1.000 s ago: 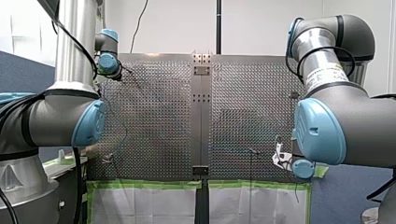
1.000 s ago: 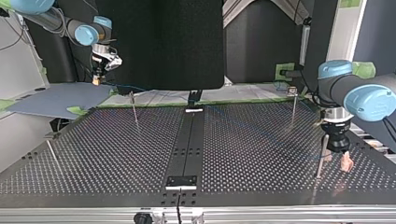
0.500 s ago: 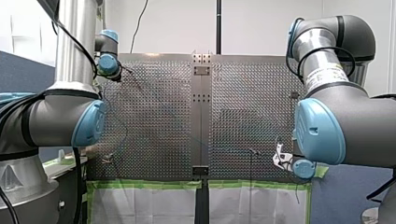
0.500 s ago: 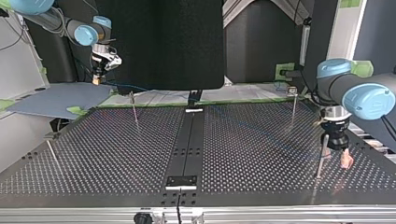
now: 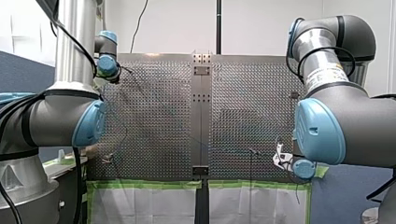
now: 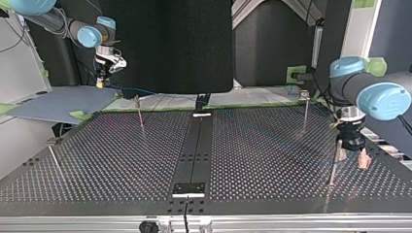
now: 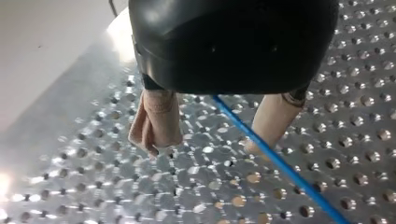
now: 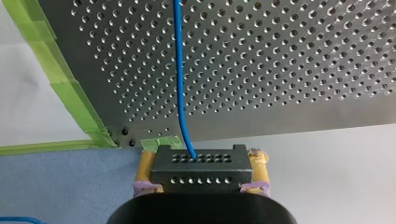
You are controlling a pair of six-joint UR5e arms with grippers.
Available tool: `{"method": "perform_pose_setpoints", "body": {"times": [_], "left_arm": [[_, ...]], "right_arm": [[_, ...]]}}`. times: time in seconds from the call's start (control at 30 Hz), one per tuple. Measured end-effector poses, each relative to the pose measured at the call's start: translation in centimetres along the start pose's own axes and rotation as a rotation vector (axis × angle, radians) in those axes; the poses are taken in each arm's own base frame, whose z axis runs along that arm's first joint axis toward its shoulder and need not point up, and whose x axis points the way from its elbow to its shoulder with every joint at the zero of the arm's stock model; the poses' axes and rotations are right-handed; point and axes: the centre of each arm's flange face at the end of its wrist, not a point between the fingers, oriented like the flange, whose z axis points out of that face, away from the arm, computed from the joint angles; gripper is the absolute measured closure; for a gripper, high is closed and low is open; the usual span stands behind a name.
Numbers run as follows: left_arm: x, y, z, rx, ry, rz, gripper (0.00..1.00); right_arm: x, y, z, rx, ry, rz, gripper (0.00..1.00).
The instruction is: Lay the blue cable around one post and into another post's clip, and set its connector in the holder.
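Cable handling matters here: the blue cable (image 8: 180, 84) looks thin, light and limp, so it will likely sag and slip unless kept taut. My right gripper (image 8: 202, 157) is clenched on its rigid black connector (image 8: 201, 171), the surest grasping place, cable running straight ahead. My left gripper (image 7: 205, 145) stands released, cable passing loosely between its beige-padded fingers (image 7: 156, 116)

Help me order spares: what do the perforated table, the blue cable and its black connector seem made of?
Table: metal, likely steel or aluminium, satin grey with glints around its punched holes. Blue cable: smooth, slightly glossy plastic or rubber jacket. Connector: matte black block with rows of holes, probably moulded plastic; painted metal possible.
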Motion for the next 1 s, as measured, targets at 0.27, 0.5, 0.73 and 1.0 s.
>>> {"method": "perform_pose_setpoints", "body": {"times": [0.27, 0.5, 0.73, 1.0], "left_arm": [[-0.7, -0.3, -0.8, -0.002, -0.029, 0.009, 0.00], [-1.1, -0.4, -1.1, -0.023, -0.049, 0.047, 0.00], [-2.1, -1.4, -2.1, -0.009, -0.066, 0.058, 0.00], [-1.8, -2.3, -3.3, -0.007, -0.034, 0.076, 0.00]], "right_arm": [[0.0, 0.0, 0.0, 0.001, 0.000, 0.000, 1.00], [0.0, 0.0, 0.0, 0.001, 0.000, 0.000, 1.00], [0.0, 0.0, 0.0, 0.001, 0.000, 0.000, 1.00], [0.0, 0.0, 0.0, 0.001, -0.002, 0.001, 1.00]]}}
